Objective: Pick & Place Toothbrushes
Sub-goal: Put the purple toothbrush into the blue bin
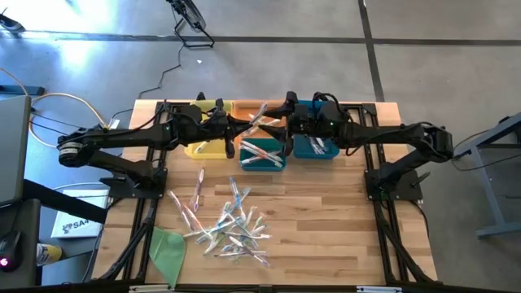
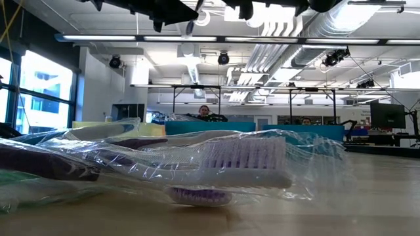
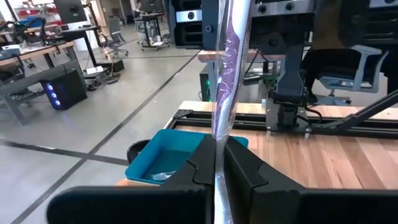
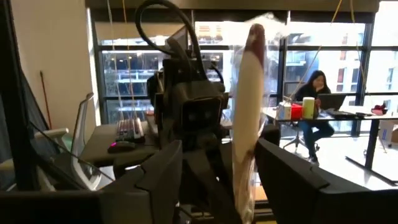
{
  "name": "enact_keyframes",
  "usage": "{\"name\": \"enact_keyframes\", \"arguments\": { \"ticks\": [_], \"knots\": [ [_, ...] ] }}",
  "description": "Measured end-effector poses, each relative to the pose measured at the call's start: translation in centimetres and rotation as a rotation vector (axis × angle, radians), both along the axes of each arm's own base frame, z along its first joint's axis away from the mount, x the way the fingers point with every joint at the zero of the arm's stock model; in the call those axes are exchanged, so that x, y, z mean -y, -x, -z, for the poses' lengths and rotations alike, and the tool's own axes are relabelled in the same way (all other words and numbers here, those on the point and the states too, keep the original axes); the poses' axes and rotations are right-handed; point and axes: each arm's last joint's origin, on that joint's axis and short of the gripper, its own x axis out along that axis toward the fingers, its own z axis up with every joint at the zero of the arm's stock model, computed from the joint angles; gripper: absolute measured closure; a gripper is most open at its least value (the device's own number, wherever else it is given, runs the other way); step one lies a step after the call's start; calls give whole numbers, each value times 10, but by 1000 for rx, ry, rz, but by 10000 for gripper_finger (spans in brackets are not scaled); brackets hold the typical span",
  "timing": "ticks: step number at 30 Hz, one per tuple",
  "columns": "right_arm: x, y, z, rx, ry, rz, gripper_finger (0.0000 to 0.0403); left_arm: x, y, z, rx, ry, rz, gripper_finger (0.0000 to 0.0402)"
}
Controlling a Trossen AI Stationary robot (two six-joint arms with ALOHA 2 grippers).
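Toothbrush, clear-wrapped, pinched upright in left gripper; right gripper jaws spread apart either side, over orange bin.

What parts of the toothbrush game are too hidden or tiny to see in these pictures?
- High view: the arms cover the handover toothbrush and parts of the bins.
- High view: the pile of toothbrushes is too small to count.
- Low view: a wrapped toothbrush up close blocks the table; grippers are cut off at the top edge.
- Left wrist view: the bottom edge cuts off the toothbrush's lower end.

Bright daylight, floor glare, blurred foreground.
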Motion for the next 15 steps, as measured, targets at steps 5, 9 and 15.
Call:
{"name": "enact_keyframes", "arguments": {
  "ticks": [5, 9, 15],
  "knots": [
    [1, 0, 0, 3, -7, 37, 224, 0, 0, 0, 0, 3, 16, 394],
    [1, 0, 0, 3, 16, 42, 225, 1, 0, 0, 1, 3, 17, 394],
    [1, 0, 0, 3, 17, 40, 226, 1, 0, -1, 17, 0, 24, 394]
  ]
}}
